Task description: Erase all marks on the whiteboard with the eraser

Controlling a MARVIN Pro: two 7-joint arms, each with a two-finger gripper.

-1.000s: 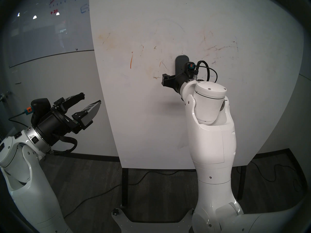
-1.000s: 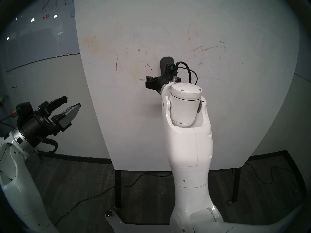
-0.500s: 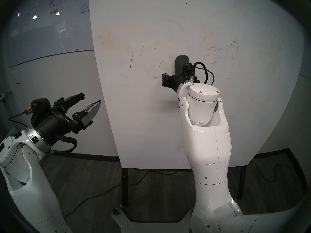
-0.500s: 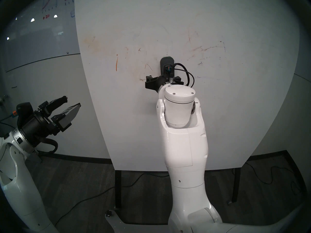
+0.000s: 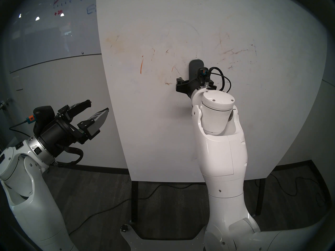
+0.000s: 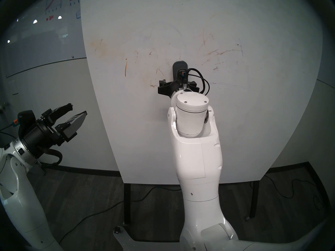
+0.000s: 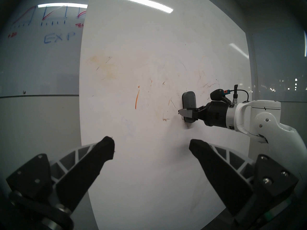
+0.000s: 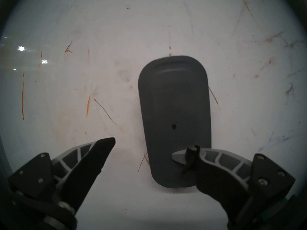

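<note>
Two orange marks (image 8: 23, 100) are seen to the left of the eraser (image 8: 174, 118), a long thin stroke well apart from it and a shorter one nearer; fainter brown scratches are scattered around it. The eraser is set upright and flat against the whiteboard (image 5: 181, 136), roughly at the middle of the panel, with no ledge seen under it, so it is judged to be clinging there by itself, probably by a magnet.

The right fingers (image 8: 99, 151) are spread wide and nothing is gripped between them. One tip is kept apart from the eraser's left edge, while the other is laid across the lower right of its grey back; whether that tip is pressing there cannot be told. The left fingers (image 7: 93, 158) are also held open and empty, far to the left of the eraser and off the board.

The eraser is judged to be light and stiff: a hard, smooth plastic shell that could slip under the pads, with a thin soft wiping layer against the board. It is best taken across its two long sides, near the small centre dot, so that the felt face is kept flat. A hold on one rounded end is likely to let it pivot or peel off under a wiping stroke.
</note>
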